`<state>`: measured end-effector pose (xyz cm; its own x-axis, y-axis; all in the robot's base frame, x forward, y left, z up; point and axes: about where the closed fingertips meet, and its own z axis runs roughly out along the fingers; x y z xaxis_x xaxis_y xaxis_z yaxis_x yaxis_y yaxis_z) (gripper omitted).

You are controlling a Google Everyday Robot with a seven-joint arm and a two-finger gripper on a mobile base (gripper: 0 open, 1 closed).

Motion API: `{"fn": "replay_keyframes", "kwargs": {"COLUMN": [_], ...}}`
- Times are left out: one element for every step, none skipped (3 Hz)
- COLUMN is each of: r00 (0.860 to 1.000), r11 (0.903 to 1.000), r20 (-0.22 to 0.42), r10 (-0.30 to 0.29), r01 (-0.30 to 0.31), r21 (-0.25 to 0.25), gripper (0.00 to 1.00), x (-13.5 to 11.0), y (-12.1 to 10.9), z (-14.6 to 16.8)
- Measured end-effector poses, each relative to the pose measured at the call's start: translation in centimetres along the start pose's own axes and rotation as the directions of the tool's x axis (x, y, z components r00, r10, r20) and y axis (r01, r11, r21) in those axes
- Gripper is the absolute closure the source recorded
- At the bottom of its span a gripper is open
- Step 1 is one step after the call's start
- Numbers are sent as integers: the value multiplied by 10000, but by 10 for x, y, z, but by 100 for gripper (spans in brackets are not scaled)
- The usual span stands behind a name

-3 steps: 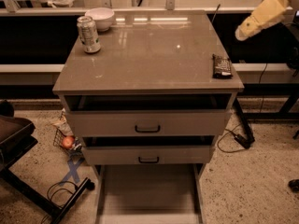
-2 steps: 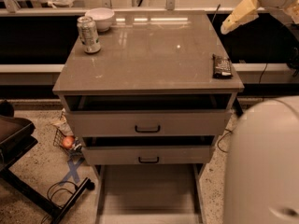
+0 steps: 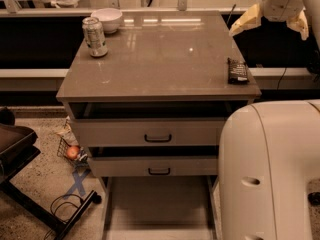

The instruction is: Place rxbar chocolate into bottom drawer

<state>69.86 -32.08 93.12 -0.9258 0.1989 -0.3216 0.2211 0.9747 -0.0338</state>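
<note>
The rxbar chocolate [image 3: 238, 70], a flat black bar, lies at the right edge of the cabinet top [image 3: 160, 59]. My gripper [image 3: 269, 32] hangs in the air at the top right, above and just behind the bar, not touching it. Its two cream fingers [image 3: 244, 21] are spread apart and hold nothing. The bottom drawer [image 3: 157, 204] is pulled out at the foot of the cabinet and shows a pale bare floor. My arm's big white housing [image 3: 272, 174] hides the right ends of the two upper drawers.
A silver-green soda can [image 3: 95, 36] and a white bowl [image 3: 107, 19] stand at the back left of the top. The two upper drawers [image 3: 158, 134] are slightly ajar. A black chair base [image 3: 30, 184], cables and a small basket [image 3: 72, 151] lie on the floor at left.
My arm's white housing has swung into view at the lower right and grown larger. The gripper has shifted left and now hangs over the cabinet's right edge. The bar has not moved.
</note>
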Motion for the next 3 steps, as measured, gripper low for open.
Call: {"fn": "replay_keyframes", "kwargs": {"r00": [9998,9996,9980], "r11": [10000,9999,9999], "r20": [218,-252,-635], "r10": [-29,-89,-23], "r01": [31,85,34], "r21": [-89,-147,163], "gripper": [0,0,0], "x": [-7,-4,-3], "y": [3,22,37], "z": [5,28,46]}}
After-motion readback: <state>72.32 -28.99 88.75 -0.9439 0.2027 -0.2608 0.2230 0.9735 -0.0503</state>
